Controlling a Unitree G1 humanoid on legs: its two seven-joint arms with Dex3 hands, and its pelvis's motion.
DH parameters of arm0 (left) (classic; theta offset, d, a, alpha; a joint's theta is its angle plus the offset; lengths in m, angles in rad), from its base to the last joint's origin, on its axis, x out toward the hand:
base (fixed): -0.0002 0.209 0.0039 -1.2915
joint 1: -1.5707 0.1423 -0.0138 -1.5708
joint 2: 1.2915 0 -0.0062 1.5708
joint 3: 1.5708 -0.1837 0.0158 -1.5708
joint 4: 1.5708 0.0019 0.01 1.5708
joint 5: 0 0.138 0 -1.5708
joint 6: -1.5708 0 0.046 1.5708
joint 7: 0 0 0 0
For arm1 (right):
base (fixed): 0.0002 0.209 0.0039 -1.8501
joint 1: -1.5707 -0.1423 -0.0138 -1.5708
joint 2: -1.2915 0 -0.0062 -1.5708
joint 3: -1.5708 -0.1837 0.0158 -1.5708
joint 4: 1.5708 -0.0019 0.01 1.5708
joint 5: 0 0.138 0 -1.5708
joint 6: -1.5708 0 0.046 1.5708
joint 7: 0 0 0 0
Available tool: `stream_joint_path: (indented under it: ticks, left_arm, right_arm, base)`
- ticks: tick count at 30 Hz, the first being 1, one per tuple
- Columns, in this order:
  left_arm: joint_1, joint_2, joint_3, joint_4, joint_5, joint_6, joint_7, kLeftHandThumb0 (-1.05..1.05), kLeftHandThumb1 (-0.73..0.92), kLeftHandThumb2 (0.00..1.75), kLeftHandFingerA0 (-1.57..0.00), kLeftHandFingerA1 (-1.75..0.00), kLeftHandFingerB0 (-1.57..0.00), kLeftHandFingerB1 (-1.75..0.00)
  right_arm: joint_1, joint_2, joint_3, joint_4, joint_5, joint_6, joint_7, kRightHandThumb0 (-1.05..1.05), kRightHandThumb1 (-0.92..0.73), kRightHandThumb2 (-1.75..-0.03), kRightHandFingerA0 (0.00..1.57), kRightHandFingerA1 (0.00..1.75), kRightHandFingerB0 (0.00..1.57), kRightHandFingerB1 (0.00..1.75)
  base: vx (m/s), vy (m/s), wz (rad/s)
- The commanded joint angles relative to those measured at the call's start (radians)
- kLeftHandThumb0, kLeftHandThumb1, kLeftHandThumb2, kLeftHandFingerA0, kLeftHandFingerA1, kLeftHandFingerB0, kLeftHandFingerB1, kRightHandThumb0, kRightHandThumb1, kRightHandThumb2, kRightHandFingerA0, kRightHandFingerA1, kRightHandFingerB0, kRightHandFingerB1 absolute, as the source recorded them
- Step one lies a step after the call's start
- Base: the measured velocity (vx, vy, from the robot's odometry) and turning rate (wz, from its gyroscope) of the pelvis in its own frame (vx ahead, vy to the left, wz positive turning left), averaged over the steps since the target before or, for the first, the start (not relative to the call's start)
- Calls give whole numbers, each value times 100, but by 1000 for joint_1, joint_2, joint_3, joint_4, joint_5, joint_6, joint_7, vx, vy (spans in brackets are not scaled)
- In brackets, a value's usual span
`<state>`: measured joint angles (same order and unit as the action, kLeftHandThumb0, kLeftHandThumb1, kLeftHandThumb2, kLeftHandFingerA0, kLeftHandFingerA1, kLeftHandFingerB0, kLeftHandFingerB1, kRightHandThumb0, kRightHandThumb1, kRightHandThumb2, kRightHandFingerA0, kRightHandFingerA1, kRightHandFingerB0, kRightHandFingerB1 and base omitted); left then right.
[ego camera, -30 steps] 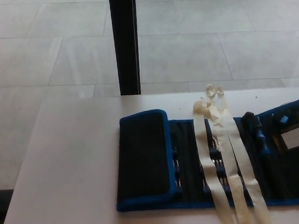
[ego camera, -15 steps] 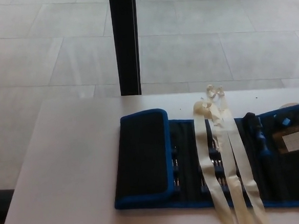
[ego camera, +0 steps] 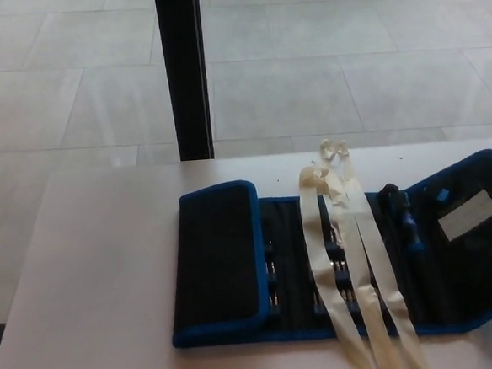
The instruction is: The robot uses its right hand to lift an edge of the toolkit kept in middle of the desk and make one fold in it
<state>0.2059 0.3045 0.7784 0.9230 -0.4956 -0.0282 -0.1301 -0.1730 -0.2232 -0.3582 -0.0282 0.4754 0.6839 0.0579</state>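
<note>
Toolkit [ego camera: 336, 267] lies on the table [ego camera: 108, 270], left flap folded over, right end raised. Neither hand is in view, so their state cannot be told. Recommended: pinch the blue edge, carry it across the cream ribbons [ego camera: 353, 261], lay flat.

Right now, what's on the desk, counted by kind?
Toolkit (black, blue trim, left flap folded over): 1
Cream tape strips lying across it: 2, possibly 3
White label on its right flap: 1
Total: 4, possibly 5

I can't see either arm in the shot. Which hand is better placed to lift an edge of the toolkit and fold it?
Right, probably. Neither hand shows, but the toolkit's raised right flap sits at the robot's right; the left flap already lies folded over.
</note>
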Motion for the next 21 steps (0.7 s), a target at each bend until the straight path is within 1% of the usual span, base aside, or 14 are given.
stream_joint_path:
  ticks: [1, 4, 5, 7, 8, 10, 11, 12, 13, 16, 17, 19, 20, 21]
  left_arm:
    - [3, 24, -3, 9, -3, 5, 8, -97, 92, 87, -39, -52, -27, -38]
    - [1, 30, -6, 20, -3, 1, -2, -97, 92, 87, -38, -52, -26, -38]
    - [2, 29, -9, 22, 1, -8, -3, -97, 92, 85, -39, -52, -27, -38]
    - [8, 22, -14, 0, 2, -4, -2, -99, 92, 85, -40, -52, -26, -37]
    - [7, 25, -15, 4, 1, -5, -7, -100, 92, 85, -40, -54, -27, -38]
    - [1, 28, -15, 18, 1, -11, -7, -100, 92, 84, -41, -53, -29, -38]
    - [1, 28, -19, 10, 4, -12, 1, -98, 92, 84, -42, -53, -29, -38]
    - [2, 30, -21, 5, 2, -8, -10, -99, 92, 85, -40, -54, -27, -38]
    - [2, 32, -22, 3, 0, -5, -12, -98, 92, 85, -41, -56, -27, -39]
    - [-5, 42, -26, 23, 8, -8, -1, -97, 92, 85, -42, -55, -29, -39]
    - [-6, 42, -27, 22, 10, -7, 8, -95, 92, 85, -43, -55, -30, -39]
    - [-8, 44, -34, 36, 16, -25, -1, -96, 92, 86, -41, -56, -29, -40]
    - [-8, 44, -35, 37, 16, -27, -2, -96, 92, 86, -41, -56, -29, -40]
    - [-8, 44, -35, 32, 16, -24, 2, -98, 92, 84, -44, -58, -30, -40]
  right_arm:
    - [-15, 54, 22, -67, 46, 85, -18, -66, -89, -66, 40, 52, 33, 43]
    - [-8, 65, 32, -108, 32, 89, -24, -66, -89, -66, 40, 52, 32, 43]
    - [1, 55, 57, -113, 11, 59, 1, -66, -90, -67, 40, 52, 30, 43]
    - [16, 50, 75, -117, -4, 37, 13, -66, -90, -67, 39, 52, 31, 43]
    - [29, 42, 94, -112, -19, 19, 30, -67, -90, -67, 37, 54, 30, 44]
    - [48, 31, 121, -95, -32, -6, 59, -66, -90, -67, 37, 57, 30, 46]
    - [52, 19, 136, -83, -40, -1, 70, -66, -91, -67, 36, 56, 28, 45]
    - [61, 20, 149, -71, -55, -15, 68, -66, -87, -67, 35, 58, 24, 46]
    - [66, 20, 158, -64, -63, -28, 71, -65, -88, -68, 35, 60, 24, 47]
    - [78, 7, 189, -45, -91, -58, 86, -66, -89, -68, 34, 61, 24, 48]
    - [80, 1, 201, -42, -101, -63, 89, -65, -92, -67, 35, 61, 26, 48]
    - [78, -19, 253, -1, -154, -102, 94, -65, -90, -68, 35, 63, 26, 50]
    - [78, -22, 258, 4, -157, -108, 93, -65, -90, -68, 35, 63, 26, 50]
    - [73, -29, 279, 31, -179, -122, 92, -65, -90, -69, 34, 64, 27, 50]
  base:
    - [0, 0, 0]
    - [0, 0, 2]
    - [0, 0, 11]
    - [0, 0, 10]
    - [0, 0, 17]
    - [0, 0, 15]
    - [0, 0, 9]
    - [0, 0, 0]
    - [0, 0, 0]
    - [0, 0, 0]
    - [0, 0, 0]
    - [0, 0, 0]
    - [0, 0, 0]
    - [0, 0, 0]
